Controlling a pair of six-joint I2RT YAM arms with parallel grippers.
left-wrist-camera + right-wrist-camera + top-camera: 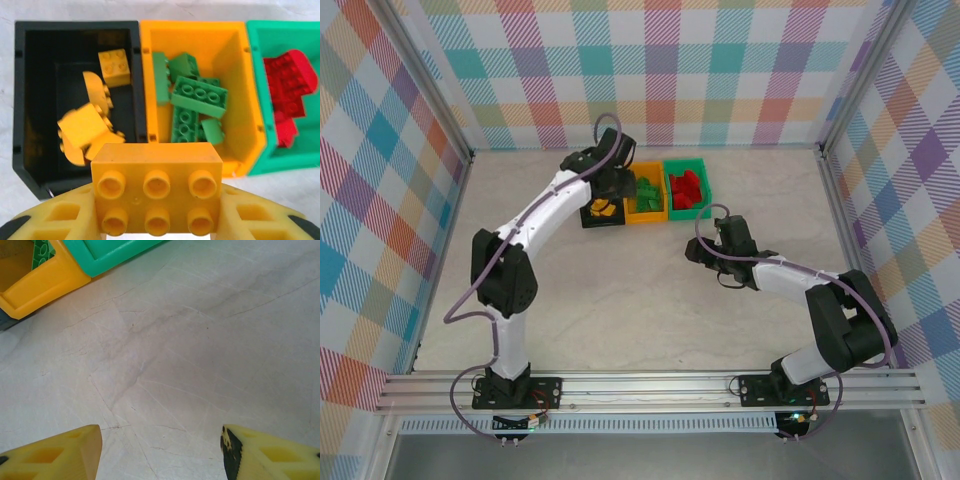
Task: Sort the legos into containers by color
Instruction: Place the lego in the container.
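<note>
From above, the black bin, orange bin and green bin sit in a row. The left claw hangs over the black bin. The right claw is over the bare table.

At the left wrist, the claw squeezes a yellow brick. More yellow bricks lie in the black bin, green bricks in the orange, red bricks in the green.

At the right wrist, the fingers stand apart, holding nothing.

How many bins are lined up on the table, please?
3, side by side: the black bin on the left, the orange-yellow bin in the middle, the green bin on the right.
</note>
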